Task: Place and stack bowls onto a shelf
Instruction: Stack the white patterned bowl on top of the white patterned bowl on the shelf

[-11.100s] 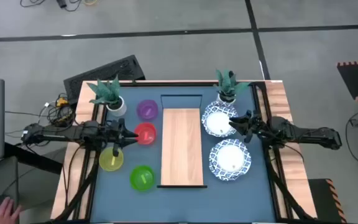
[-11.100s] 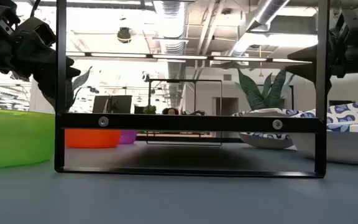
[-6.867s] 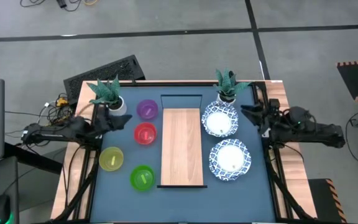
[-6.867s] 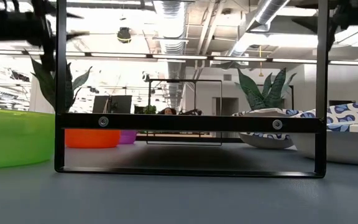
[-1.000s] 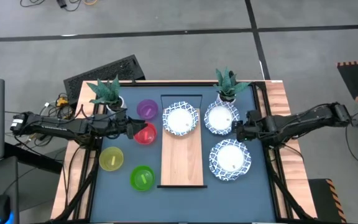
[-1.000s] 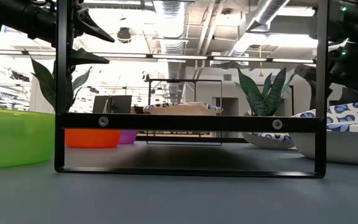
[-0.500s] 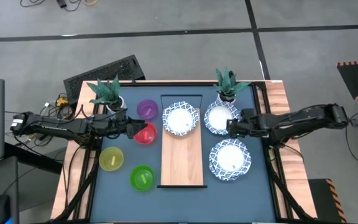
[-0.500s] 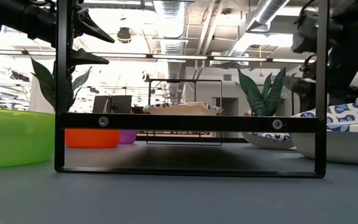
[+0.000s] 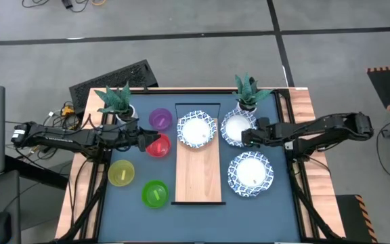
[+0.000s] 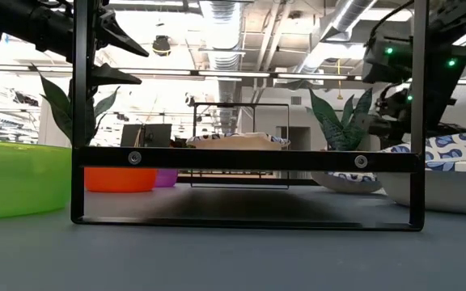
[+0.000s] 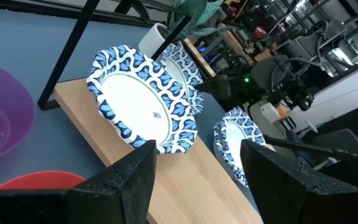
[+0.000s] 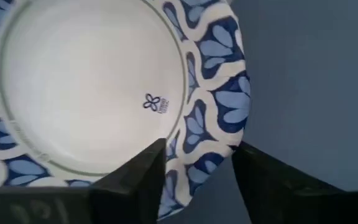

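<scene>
- Shelf (image 9: 198,166): long flat plank of pale, straight-grained wood, lying lengthwise at the centre of the high view on the matte blue table (image 9: 202,217).
- Shelf bowl (image 9: 196,129): wide, shallow white bowl with a scalloped blue-patterned rim; sits on the upper end of the shelf, overhanging its edges.
- Rear bowl (image 9: 237,128): same pattern, on the table right of the shelf's upper end, just below a white-potted plant (image 9: 248,93).
- Front bowl (image 9: 250,173): third patterned bowl, right of centre, lower in the high view, beside the shelf.
- Plain bowls, smooth round plastic, left of the shelf: purple (image 9: 160,120) uppermost, red (image 9: 158,146) below it, yellow (image 9: 121,173) further left, green (image 9: 155,194) lowest.
- Second plant (image 9: 118,103): spiky leaves, white pot, upper left of the table.
- Left gripper (image 9: 145,141): reaches in from the left, at the red bowl's left edge; fingers parted, holding nothing.
- Right gripper (image 9: 244,137): reaches in from the right, over the lower right part of the rear bowl; in the right wrist view its fingers (image 12: 143,183) are spread on either side of that bowl's rim without closing on it.
- Frame (image 10: 245,159): black, thin metal bars, across the low view.
</scene>
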